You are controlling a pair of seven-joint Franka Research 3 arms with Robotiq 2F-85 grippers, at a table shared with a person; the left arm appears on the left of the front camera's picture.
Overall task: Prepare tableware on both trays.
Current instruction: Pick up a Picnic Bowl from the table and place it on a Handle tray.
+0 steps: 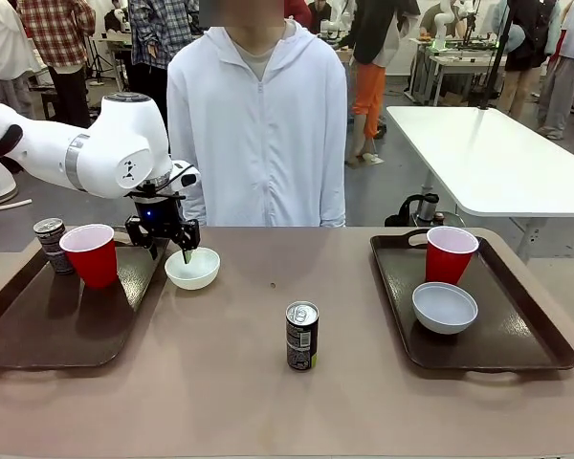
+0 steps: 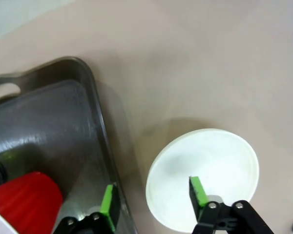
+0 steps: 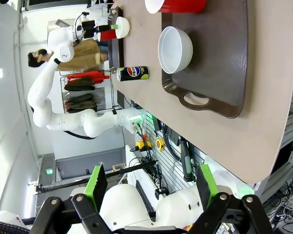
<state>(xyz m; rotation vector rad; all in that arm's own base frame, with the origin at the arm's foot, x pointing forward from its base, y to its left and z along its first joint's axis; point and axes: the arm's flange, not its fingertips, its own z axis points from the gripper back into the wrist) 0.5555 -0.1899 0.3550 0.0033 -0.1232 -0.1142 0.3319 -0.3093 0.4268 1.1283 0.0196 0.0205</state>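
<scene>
I see one tan table (image 1: 220, 402) carrying everything. Four items rest directly on its top:

1. The left tray (image 1: 38, 335), dark brown, lies at the table's left side.
2. The right tray (image 1: 521, 330) matches it and lies at the right side, well apart from it.
3. A white bowl (image 1: 192, 269) stands upright on the bare top, just beside the left tray's inner rim.
4. A dark can (image 1: 301, 336) with a silver top stands upright near the middle, between the trays.

A small dark speck (image 1: 274, 285) lies beyond the can.

The slim dark can (image 3: 133, 73) bears the word "pepsi" along its side.
</scene>
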